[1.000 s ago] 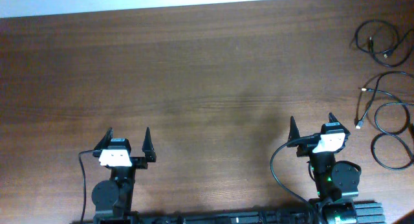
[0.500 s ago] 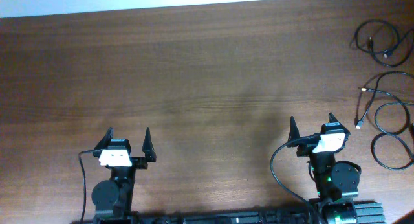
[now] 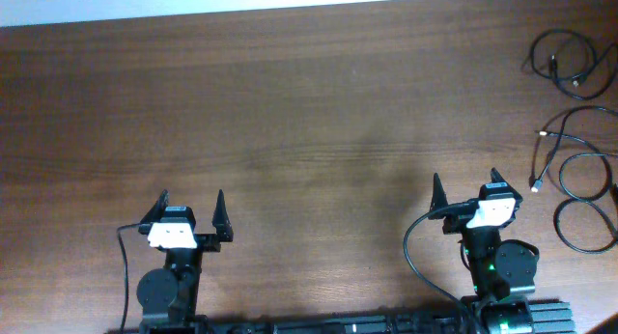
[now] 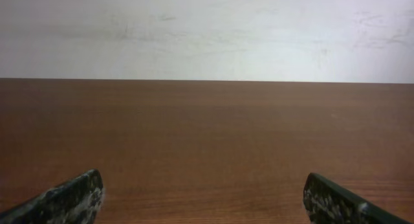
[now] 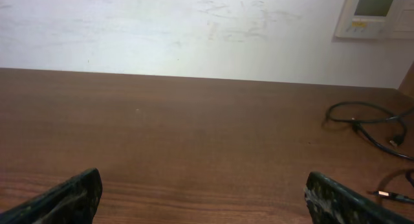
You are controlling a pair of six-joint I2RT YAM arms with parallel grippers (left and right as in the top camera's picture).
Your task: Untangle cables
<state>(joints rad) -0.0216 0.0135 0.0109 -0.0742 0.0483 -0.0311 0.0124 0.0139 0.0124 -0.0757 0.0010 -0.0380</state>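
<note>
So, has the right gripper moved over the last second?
No. The right gripper stays put, with the same gap to the cables on its right, jaws open.

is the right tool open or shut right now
Open. In the overhead view the right tool has its two fingers wide apart, with only bare table between them. The cables lie off to its right, untouched.

Seen from overhead, the left arm (image 3: 166,286) sits at about 7 o'clock and the right arm (image 3: 500,266) at about 5 o'clock, both folded back low. The left gripper (image 3: 191,204) points to 12 o'clock, jaws spread wide and holding nothing. The right gripper (image 3: 465,184) points to 12 o'clock, a shade toward 11, also spread wide and holding nothing.
</note>
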